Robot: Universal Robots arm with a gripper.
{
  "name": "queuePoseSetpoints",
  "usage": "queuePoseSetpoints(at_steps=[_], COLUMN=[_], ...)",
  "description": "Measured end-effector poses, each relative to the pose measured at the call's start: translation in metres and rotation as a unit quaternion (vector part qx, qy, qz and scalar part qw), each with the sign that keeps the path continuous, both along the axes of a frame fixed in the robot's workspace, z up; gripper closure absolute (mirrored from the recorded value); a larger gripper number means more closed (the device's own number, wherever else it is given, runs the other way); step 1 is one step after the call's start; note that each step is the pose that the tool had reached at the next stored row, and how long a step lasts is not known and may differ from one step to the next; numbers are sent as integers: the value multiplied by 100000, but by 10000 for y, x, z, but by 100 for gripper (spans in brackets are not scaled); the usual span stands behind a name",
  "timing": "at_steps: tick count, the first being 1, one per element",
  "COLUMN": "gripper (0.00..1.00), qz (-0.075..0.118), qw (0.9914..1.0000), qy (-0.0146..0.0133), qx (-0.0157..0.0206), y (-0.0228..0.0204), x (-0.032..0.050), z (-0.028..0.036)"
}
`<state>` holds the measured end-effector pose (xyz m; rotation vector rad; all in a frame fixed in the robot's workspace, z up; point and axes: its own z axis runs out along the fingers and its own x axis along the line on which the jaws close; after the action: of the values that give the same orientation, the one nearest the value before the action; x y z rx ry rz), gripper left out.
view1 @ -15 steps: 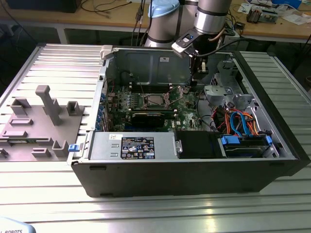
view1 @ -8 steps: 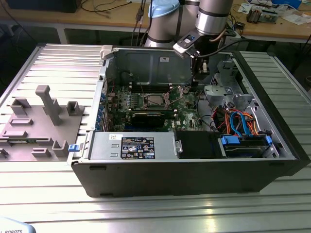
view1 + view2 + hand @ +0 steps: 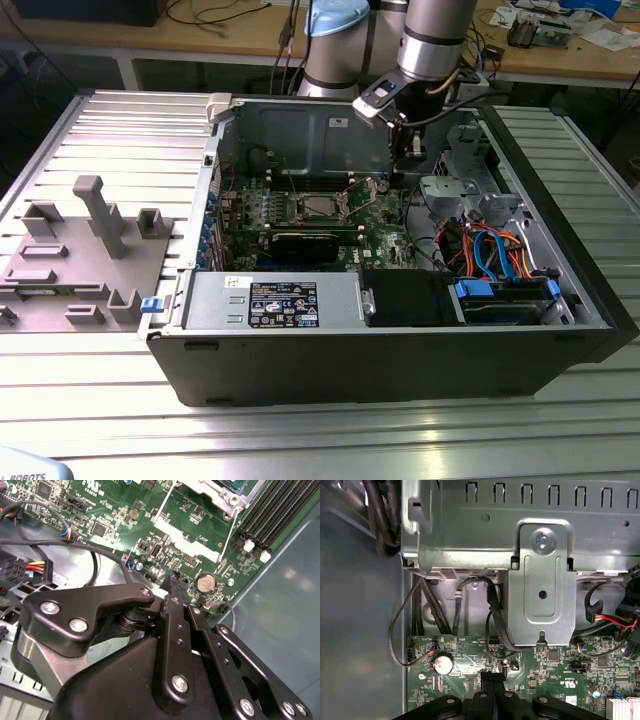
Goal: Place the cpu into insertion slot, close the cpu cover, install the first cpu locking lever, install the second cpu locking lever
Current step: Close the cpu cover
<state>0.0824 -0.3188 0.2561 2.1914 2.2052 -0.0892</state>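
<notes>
Now black matte pincer (image 3: 493,676), tips together, gripping nothing, over green circuit board (image 3: 555,670).

The exterior view stands back at the near side and looks down into the open black computer case (image 3: 350,370) on the ribbed metal tabletop (image 3: 300,440). Both wrist views hang close over the green circuit board (image 3: 115,510) (image 3: 550,680), looking past the black hand (image 3: 177,585) (image 3: 492,676) in different directions. They share the round silver coin battery (image 3: 205,582) (image 3: 442,663).
</notes>
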Motion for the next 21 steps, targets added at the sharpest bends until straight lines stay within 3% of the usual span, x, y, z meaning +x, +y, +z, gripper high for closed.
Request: queuePoseSetpoints(at_steps=[10, 21], gripper=[89, 89], qz=[2, 7], qw=[100000, 100000], qy=[-1, -68], qx=[3, 8], y=[0, -20], x=[-84, -270], z=[-147, -155])
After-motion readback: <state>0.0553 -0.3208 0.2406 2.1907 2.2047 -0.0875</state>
